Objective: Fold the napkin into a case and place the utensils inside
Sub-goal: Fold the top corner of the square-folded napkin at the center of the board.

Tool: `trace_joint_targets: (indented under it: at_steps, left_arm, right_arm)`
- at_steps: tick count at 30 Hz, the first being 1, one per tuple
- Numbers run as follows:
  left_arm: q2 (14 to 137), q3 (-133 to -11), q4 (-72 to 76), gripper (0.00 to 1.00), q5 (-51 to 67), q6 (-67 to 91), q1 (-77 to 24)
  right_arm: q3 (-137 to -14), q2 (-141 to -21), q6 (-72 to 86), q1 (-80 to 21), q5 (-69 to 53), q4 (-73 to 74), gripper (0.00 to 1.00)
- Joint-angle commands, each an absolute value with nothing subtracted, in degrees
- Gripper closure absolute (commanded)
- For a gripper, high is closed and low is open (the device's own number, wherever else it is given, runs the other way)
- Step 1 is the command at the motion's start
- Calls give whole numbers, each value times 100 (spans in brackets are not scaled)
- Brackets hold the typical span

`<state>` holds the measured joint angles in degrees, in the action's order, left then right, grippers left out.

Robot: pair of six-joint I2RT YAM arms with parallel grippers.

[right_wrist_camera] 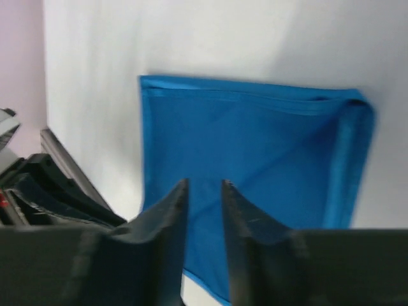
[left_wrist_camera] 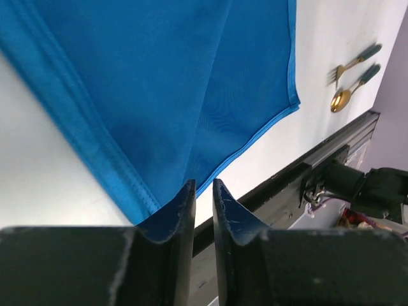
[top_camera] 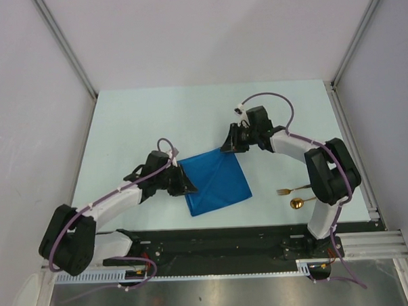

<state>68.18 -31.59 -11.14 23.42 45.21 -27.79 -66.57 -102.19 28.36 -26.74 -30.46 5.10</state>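
Napkin (top_camera: 217,183): flat on the worktop (top_camera: 155,121), mid-width, close to the near edge, turned slightly askew, one edge doubled over
Left gripper (top_camera: 190,188): right at the napkin's left edge, jaws a slit apart; pinching cloth or not, can't tell
Right gripper (top_camera: 229,147): over the far right corner, jaws narrowly parted, view blurred; grip can't be told
Fork (top_camera: 292,190), spoon (top_camera: 301,202): side by side near the right edge, well clear of the napkin

One blue napkin (top_camera: 217,183), one fork (top_camera: 291,190) and one spoon (top_camera: 302,202).
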Motion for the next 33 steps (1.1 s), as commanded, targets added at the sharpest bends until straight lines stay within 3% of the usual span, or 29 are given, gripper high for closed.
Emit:
trace_joint_targets:
  at_steps: [1,4,7,33]
  left_arm:
    - [7294,-3367,-678,81,2496,4658,-3032]
    - [7426,-3340,-633,82,2496,4623,-3059]
    - [7453,-3349,-703,83,2426,4535,-3059]
    - [6935,-1943,-378,86,2558,4728,-3146]
  right_arm:
    - [-6530,-10572,2540,-2470,-3392,62,83]
    - [-6688,-10792,2584,-2356,-3516,-167,92]
    - [-6803,-11021,2619,-2303,-3612,-289,94]
    - [-7339,-12269,3173,-1951,-4140,-1107,96]
